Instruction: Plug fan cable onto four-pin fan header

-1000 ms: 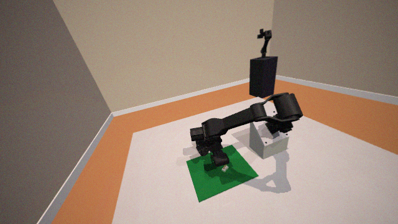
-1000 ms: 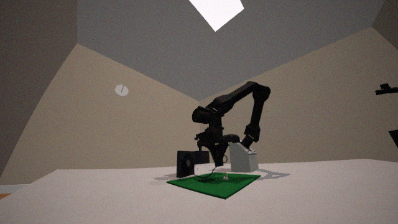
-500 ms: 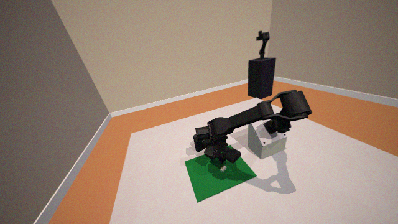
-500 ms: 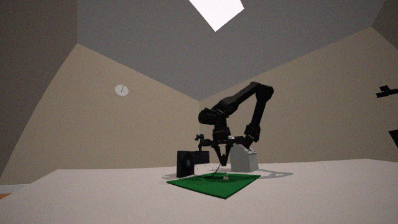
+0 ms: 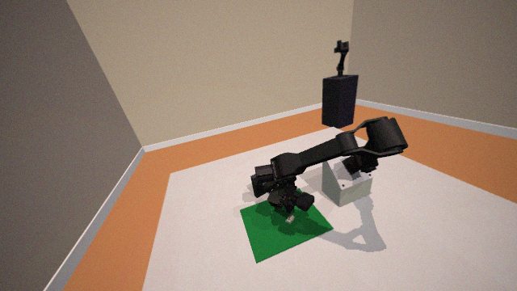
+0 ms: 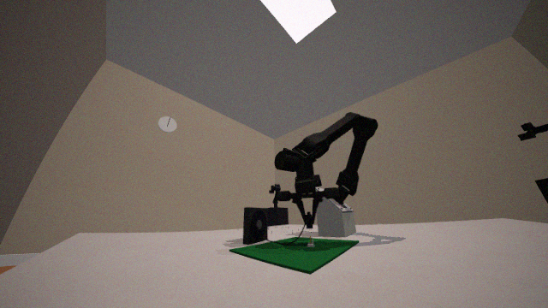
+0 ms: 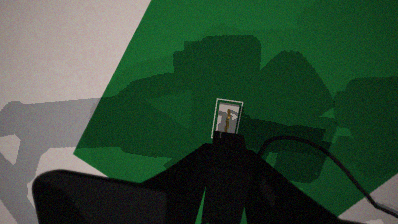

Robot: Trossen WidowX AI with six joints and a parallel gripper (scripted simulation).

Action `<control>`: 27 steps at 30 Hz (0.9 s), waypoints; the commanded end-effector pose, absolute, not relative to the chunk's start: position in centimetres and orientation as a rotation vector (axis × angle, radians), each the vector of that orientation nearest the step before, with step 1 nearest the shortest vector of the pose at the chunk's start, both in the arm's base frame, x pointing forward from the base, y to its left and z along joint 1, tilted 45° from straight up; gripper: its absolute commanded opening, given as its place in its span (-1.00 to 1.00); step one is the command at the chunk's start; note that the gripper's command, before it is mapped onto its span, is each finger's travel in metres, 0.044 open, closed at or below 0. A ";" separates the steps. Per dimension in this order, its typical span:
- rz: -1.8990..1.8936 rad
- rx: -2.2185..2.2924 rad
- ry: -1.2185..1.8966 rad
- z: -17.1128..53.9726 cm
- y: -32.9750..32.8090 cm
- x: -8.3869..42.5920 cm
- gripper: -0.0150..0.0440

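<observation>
Exterior view: plug [image 6: 309, 219] [image 7: 229, 142] clenched in gripper [image 6: 309, 225] [image 7: 226, 153], above header [image 5: 290, 218] [image 6: 311, 245] [image 7: 227, 118], not seated. Plug looked light, stiff; cable [image 6: 300, 238] [image 7: 320, 144] soft, springy, likely to tug toward fan [image 6: 255, 227] at nine o'clock. Best hold: plug's sides, never wire. Wrist pointed straight down, fingers toward six o'clock; forearm sloped up toward two o'clock.

Board [image 5: 262, 238] [image 6: 300, 261] [image 7: 125, 105], centre of each frame: uniform green, darker in shadow. Header [image 5: 290, 218] [image 6: 311, 245] [image 7: 215, 117], mid-frame: whitish rim, golden pins (wrist view only). Cable [image 6: 295, 243] [image 7: 320, 143], lower right of the wrist frame: plain black. Floor [image 5: 157, 170], left of the top frame: orange.
</observation>
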State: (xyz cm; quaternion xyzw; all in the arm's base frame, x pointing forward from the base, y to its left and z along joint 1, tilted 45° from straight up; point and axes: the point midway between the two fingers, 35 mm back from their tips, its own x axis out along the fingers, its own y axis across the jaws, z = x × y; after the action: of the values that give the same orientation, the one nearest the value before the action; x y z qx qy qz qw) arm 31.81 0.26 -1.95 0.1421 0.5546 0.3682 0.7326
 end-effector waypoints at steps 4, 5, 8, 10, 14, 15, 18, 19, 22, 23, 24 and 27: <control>0.813 0.306 1.215 -1.8 0.2 32.0 -0.49; 0.812 0.307 1.216 -1.8 0.2 32.1 -0.49; 0.811 0.308 1.216 -1.7 0.3 32.2 -0.49; 0.811 0.308 1.216 -1.7 0.3 32.2 -0.49; 0.807 0.314 1.219 -1.7 0.3 32.3 -0.49; 0.807 0.314 1.219 -1.7 0.3 32.3 -0.49; 0.807 0.314 1.219 -2.2 0.7 32.4 -0.49; 0.808 0.314 1.219 -2.6 1.2 32.5 -0.49; 0.808 0.314 1.219 -3.3 1.8 32.6 -0.49; 0.808 0.314 1.219 -3.3 1.8 32.6 -0.49; 0.808 0.314 1.219 -3.3 1.8 32.6 -0.49; 0.808 0.314 1.219 -3.3 1.8 32.6 -0.49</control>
State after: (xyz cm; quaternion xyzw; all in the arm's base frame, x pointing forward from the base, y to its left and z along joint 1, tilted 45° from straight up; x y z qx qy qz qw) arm 32.54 1.74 -3.19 0.1403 0.5550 0.3679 0.7328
